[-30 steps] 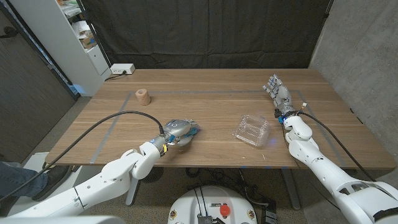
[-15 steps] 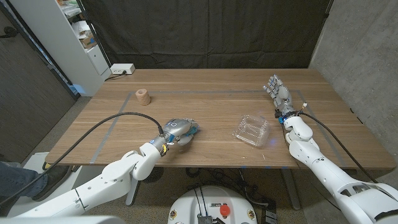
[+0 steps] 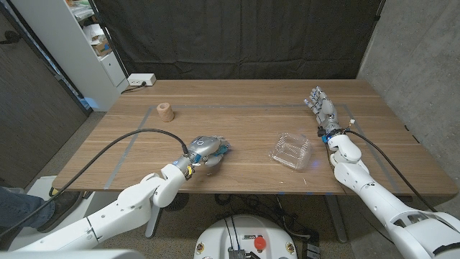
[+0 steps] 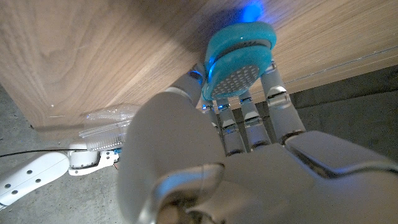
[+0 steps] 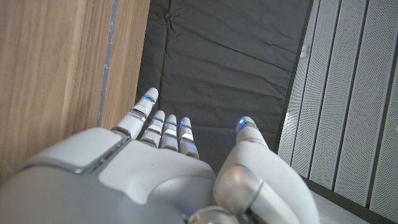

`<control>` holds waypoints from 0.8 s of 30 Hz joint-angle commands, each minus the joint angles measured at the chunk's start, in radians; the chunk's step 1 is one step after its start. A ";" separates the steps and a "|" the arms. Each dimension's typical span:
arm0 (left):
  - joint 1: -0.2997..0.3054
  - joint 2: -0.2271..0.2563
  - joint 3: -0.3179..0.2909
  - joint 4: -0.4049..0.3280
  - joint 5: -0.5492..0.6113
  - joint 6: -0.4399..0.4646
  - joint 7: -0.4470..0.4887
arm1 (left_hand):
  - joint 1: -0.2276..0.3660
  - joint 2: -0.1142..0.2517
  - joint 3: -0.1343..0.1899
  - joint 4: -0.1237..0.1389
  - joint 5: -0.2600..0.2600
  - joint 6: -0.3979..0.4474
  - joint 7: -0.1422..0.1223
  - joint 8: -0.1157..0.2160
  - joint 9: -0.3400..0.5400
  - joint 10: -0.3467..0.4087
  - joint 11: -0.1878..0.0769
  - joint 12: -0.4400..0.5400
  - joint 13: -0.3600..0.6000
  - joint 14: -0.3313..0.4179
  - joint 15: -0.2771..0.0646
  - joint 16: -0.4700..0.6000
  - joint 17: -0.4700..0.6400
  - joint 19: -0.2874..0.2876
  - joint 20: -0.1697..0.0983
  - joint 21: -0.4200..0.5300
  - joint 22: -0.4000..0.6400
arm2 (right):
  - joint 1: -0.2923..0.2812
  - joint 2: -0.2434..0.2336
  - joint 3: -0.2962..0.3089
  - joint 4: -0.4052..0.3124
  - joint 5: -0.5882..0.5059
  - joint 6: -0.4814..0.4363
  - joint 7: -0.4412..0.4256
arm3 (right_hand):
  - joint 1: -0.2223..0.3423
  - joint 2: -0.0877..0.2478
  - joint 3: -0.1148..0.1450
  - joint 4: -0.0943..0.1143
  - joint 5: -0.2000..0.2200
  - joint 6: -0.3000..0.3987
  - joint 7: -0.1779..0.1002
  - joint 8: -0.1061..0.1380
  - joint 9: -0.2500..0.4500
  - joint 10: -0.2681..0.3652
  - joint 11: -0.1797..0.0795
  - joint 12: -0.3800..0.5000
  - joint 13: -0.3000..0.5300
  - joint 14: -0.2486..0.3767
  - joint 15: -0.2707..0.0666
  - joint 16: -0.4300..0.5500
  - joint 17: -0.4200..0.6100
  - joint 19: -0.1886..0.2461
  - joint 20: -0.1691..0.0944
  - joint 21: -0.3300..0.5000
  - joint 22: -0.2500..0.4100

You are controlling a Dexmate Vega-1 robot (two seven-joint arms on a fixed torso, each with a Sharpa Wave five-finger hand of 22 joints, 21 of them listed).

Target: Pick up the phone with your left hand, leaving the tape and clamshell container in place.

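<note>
left hand (image 3: 204, 150) grips blue phone (image 4: 239, 60) above bench (image 3: 237, 115) | right hand (image 3: 322, 108) empty, fingers apart | clamshell (image 3: 291, 152) mid-bench | tape (image 3: 165, 111) far left

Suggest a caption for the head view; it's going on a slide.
Left hand grips the phone at the table's near edge; container and tape untouched, right hand open.

Blue phone (image 3: 219, 149) at table's near left, under left robot hand (image 3: 205, 148); clear clamshell container (image 3: 291, 152) right; tape (image 3: 165, 111) far left.
</note>
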 commanded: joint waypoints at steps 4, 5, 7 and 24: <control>0.013 0.011 -0.020 -0.016 -0.014 -0.006 0.011 | 0.095 0.082 0.017 0.014 0.006 0.012 0.000 0.006 0.006 0.010 0.000 0.004 0.008 0.131 -0.123 0.058 0.109 0.043 -0.049 0.007 0.001 | 0.002 -0.001 -0.001 -0.004 -0.004 -0.001 -0.004 | 0.001 0.011 -0.004 0.000 0.000 0.003 0.000 -0.002 0.002 0.004 -0.001 -0.001 0.002 0.011 -0.001 0.005 0.006 0.010 0.003 0.000 0.004; 0.015 0.012 -0.024 -0.014 -0.026 -0.013 0.014 | 0.094 0.081 0.017 0.015 0.006 0.014 0.001 0.006 0.006 0.011 0.000 0.005 0.008 0.132 -0.122 0.058 0.110 0.043 -0.049 0.008 0.001 | 0.003 -0.001 -0.002 -0.004 -0.004 -0.001 -0.003 | 0.001 0.011 -0.004 0.000 0.000 0.003 0.000 -0.002 0.002 0.003 -0.001 -0.001 0.002 0.011 -0.001 0.005 0.006 0.010 0.003 0.000 0.004; 0.016 0.015 -0.026 -0.019 -0.019 -0.005 0.012 | 0.093 0.081 0.017 0.016 0.006 0.014 0.001 0.006 0.007 0.011 0.000 0.005 0.009 0.132 -0.123 0.057 0.111 0.042 -0.049 0.010 0.001 | 0.003 0.000 -0.002 -0.003 -0.004 -0.001 -0.004 | 0.001 0.011 -0.005 0.000 0.000 0.003 0.000 -0.003 0.002 0.004 -0.002 -0.001 0.002 0.011 -0.001 0.005 0.006 0.010 0.003 0.000 0.004; 0.040 0.056 -0.086 -0.056 -0.060 -0.037 0.031 | 0.093 0.080 0.018 0.016 0.009 0.012 0.000 0.004 0.010 0.006 0.000 0.003 0.015 0.134 -0.120 0.053 0.118 0.021 -0.045 0.014 0.000 | -0.001 -0.003 -0.004 -0.026 -0.017 -0.007 -0.031 | 0.002 0.012 -0.005 -0.001 0.000 0.003 0.001 -0.002 0.002 0.003 -0.001 -0.001 0.002 0.010 0.000 0.003 0.007 0.009 0.003 -0.001 0.004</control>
